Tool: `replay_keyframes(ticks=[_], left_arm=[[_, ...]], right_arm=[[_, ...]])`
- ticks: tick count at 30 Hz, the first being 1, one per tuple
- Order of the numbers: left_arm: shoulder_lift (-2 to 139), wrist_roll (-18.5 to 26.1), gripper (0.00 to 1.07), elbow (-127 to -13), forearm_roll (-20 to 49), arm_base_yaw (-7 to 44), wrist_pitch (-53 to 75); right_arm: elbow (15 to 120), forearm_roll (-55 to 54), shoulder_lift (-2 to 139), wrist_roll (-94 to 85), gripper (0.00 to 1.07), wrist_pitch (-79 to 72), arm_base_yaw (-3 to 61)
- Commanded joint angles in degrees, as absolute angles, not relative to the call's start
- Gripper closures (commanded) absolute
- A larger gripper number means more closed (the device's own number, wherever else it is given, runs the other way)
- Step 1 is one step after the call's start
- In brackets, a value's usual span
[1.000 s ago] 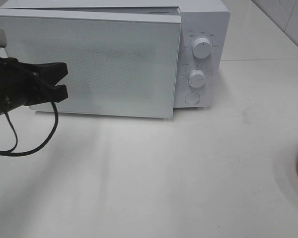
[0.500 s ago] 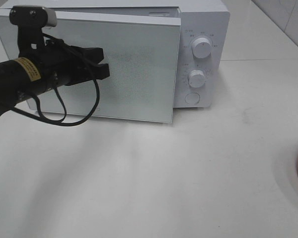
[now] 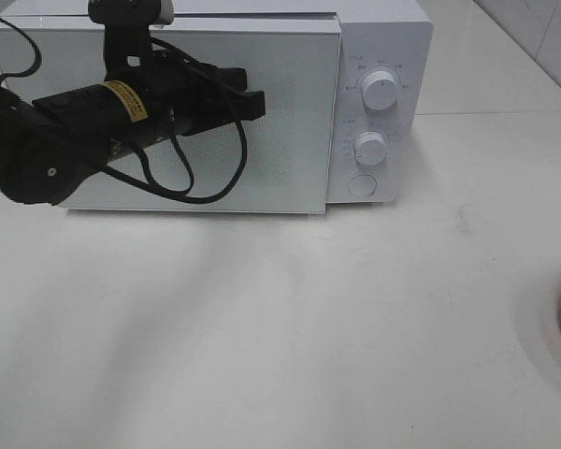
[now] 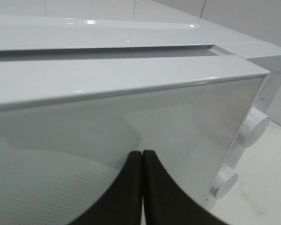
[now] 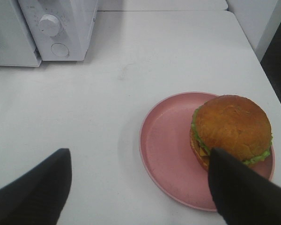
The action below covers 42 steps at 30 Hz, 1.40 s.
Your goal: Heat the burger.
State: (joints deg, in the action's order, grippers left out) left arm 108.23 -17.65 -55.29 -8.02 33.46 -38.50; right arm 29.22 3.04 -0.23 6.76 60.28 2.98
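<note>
Fingers pressed flat together on the left gripper (image 4: 142, 187), nothing between them, their tips up against the front of the microwave door (image 3: 290, 112). That door stood slightly ajar, a thin dark gap showing along its top edge against the white microwave (image 3: 393, 37). The left arm reached in from the left side of the counter (image 3: 309, 327), black cable looping beneath it. Over on the right, the right gripper (image 5: 140, 185) had its fingers (image 5: 243, 192) spread wide, holding nothing, hovering over the counter. The burger (image 5: 232, 129) sat on the pink plate (image 5: 168, 150), toward one side of it, just beside one of those wide fingers; whether they touched could not be told. Two round knobs (image 3: 381, 91) and a button lined the microwave's control panel.
</note>
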Motion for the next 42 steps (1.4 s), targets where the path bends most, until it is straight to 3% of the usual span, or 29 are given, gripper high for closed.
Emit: replay_keyframes(ticks=[1, 8, 14, 16, 22, 31, 33, 34, 36, 37, 38, 39, 41, 42], left_arm=[[108.63, -17.59, 1.07, -57.01, -5.84, 33.69, -38.56], [112.41, -13.41, 1.07, -63.03, 0.00, 35.35, -35.81], [113.90, -12.72, 1.07, -66.12, 1.66, 35.35, -33.12], [114.82, -9.80, 1.07, -68.70, 4.07, 35.35, -31.91], [114.59, -9.40, 1.07, -68.98, 3.38, 35.70, -30.83], [109.78, -9.22, 1.06, -67.90, 2.86, 39.82, -12.61], [108.23, -9.22, 0.94, -67.90, 2.86, 41.37, -6.07], [108.23, -9.22, 0.94, -67.90, 2.86, 41.37, -6.07], [106.46, -9.11, 0.64, -67.90, 2.86, 42.86, 1.78], [106.46, -9.11, 0.64, -67.90, 2.86, 42.86, 1.78], [105.08, -9.11, 0.30, -67.90, 2.86, 43.72, 7.22], [105.08, -9.11, 0.30, -67.90, 2.86, 43.72, 7.22], [103.19, -9.11, 0.05, -67.90, 2.98, 44.35, 15.13], [103.19, -9.11, 0.05, -67.90, 2.98, 44.35, 15.13]], right_arm=[[29.22, 2.81, -1.72, 6.13, 0.31, 59.82, 2.58], [29.22, 2.81, -1.72, 6.13, 0.31, 59.76, 2.58], [29.22, 2.81, -1.72, 6.13, 0.31, 59.76, 2.58], [29.22, 2.81, -1.72, 6.13, 0.31, 59.76, 2.58], [29.22, 2.81, -1.72, 6.13, 0.31, 59.76, 2.58], [29.22, 2.81, -1.72, 6.13, 0.31, 59.76, 2.58], [29.22, 2.81, -1.72, 6.13, 0.31, 59.76, 2.58], [29.22, 2.81, -1.72, 6.13, 0.31, 59.76, 2.58], [29.22, 2.86, -1.72, 6.13, 0.31, 59.76, 2.58], [29.22, 2.86, -1.72, 6.13, 0.31, 59.76, 2.58], [29.22, 2.92, -1.72, 6.25, 0.31, 59.76, 2.58], [29.22, 2.92, -1.72, 6.25, 0.31, 59.76, 2.58], [29.22, 2.98, -1.72, 6.30, 0.31, 59.76, 2.58], [29.22, 2.98, -1.72, 6.30, 0.31, 59.76, 2.58]])
